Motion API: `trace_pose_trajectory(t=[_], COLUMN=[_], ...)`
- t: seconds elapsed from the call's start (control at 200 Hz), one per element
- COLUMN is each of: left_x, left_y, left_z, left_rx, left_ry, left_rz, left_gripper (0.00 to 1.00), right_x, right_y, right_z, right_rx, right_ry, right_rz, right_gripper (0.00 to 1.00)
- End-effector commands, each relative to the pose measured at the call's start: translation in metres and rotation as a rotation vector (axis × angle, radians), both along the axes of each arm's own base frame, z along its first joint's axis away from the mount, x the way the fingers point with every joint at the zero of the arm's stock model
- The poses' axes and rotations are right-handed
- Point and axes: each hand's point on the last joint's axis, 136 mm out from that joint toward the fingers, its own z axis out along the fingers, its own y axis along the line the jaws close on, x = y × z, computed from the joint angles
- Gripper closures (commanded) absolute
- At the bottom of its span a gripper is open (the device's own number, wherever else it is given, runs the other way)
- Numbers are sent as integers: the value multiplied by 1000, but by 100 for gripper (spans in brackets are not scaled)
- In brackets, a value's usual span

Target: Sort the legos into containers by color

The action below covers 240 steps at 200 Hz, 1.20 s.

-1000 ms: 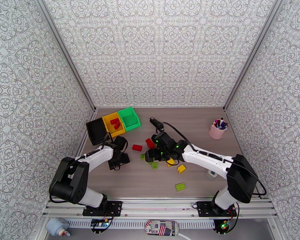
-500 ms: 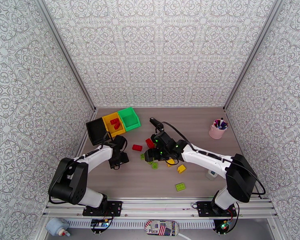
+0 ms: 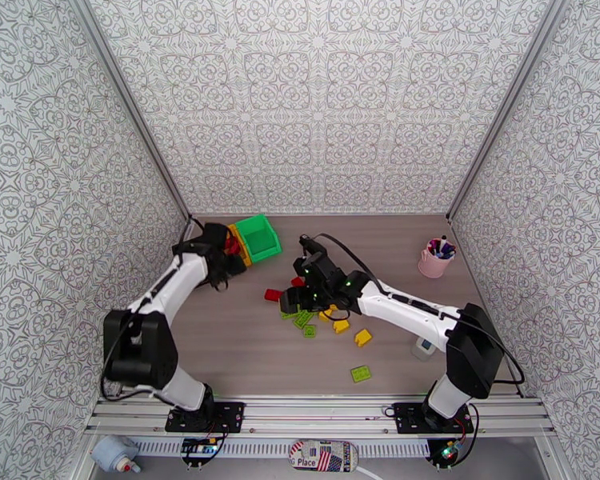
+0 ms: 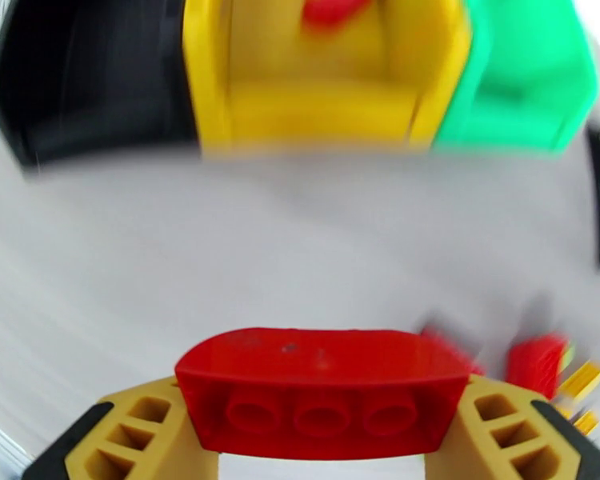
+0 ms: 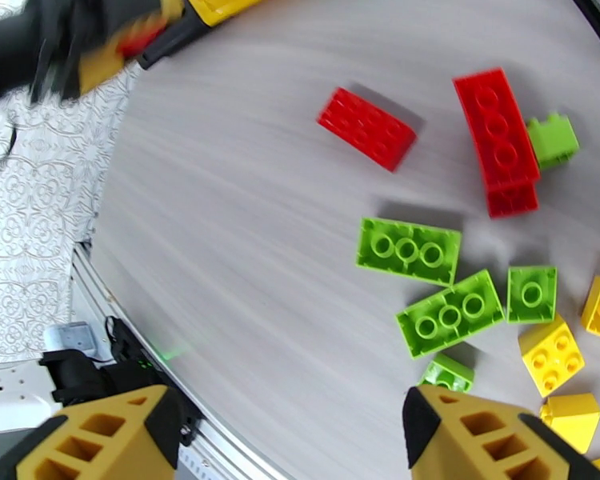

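My left gripper (image 4: 322, 422) is shut on a red three-stud brick (image 4: 322, 390) just in front of the containers. The black bin (image 4: 84, 74), yellow bin (image 4: 324, 106) and green bin (image 4: 524, 82) stand in a row; a red brick (image 4: 336, 6) lies in the yellow one. In the top view the left gripper (image 3: 224, 260) hovers by the yellow bin (image 3: 238, 234). My right gripper (image 5: 292, 426) is open over loose legos: red (image 5: 366, 128), lime green (image 5: 409, 250) and yellow (image 5: 550, 354). Nothing sits between its fingers.
A black stapler-like object (image 3: 312, 248) lies behind the brick pile. A pink cup of pens (image 3: 436, 259) stands at the far right. Stray bricks, yellow (image 3: 363, 338) and green (image 3: 361, 374), lie toward the near edge.
The left arm swung from the left part of the table up and back to the bins, carrying the red brick. The right gripper drew slightly back and left, uncovering more of the pile.
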Motion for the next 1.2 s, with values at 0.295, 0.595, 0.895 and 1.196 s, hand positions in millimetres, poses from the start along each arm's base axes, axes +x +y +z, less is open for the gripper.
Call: trace_pose_trajectory(t=[0.295,0.595,0.895,1.196], left_x=[65,24,-21,-48], left_y=[26,-16,-91,-124], left_z=[8,18,4,-38], left_rx=[-7,-38,-25,31], left_ry=[33,-33,-36,95], left_rz=[-21,-108,-315,-454], left_gripper=[9,6,6,4], right_x=[5,13,31,26], right_y=[-5,-32,-65,-94], right_z=[7,-12,-23,-35], right_rx=[-71,-188,-245,-261], right_ry=[-42,-41,-26,2], right_rz=[-5,-37,-101,-138], right_gripper=[23,24,25,24])
